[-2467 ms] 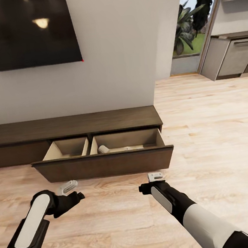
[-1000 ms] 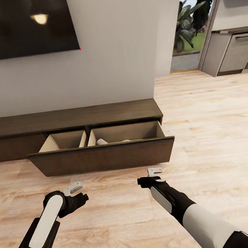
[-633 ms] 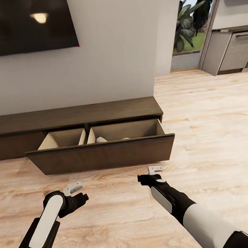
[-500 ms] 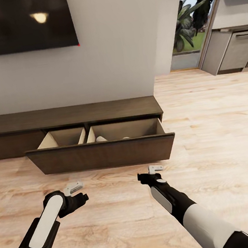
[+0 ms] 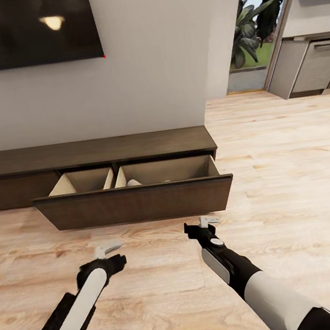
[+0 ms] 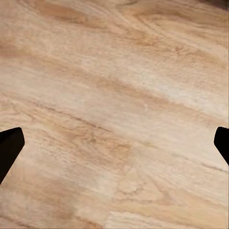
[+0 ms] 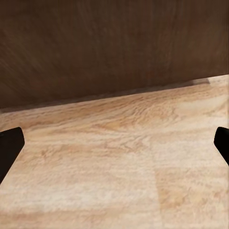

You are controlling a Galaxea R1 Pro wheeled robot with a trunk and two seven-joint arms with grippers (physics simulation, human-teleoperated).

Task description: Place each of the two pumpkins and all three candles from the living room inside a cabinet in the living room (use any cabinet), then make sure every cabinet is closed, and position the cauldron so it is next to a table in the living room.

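Currently the floor (image 5: 292, 179) spans most of the head view, with the cabinet (image 5: 95, 152) against the wall under the TV (image 5: 27, 29), its drawer (image 5: 136, 202) pulled out and a pale candle (image 5: 134, 182) lying in the right compartment, mostly hidden by the drawer front. Both arms hang low over bare planks short of the drawer: left gripper (image 5: 108, 249) and right gripper (image 5: 208, 221), both wide apart and empty, fingertips (image 6: 9, 145) at the wrist-view edges. Right wrist view faces the dark drawer front (image 7: 114, 47) close up.
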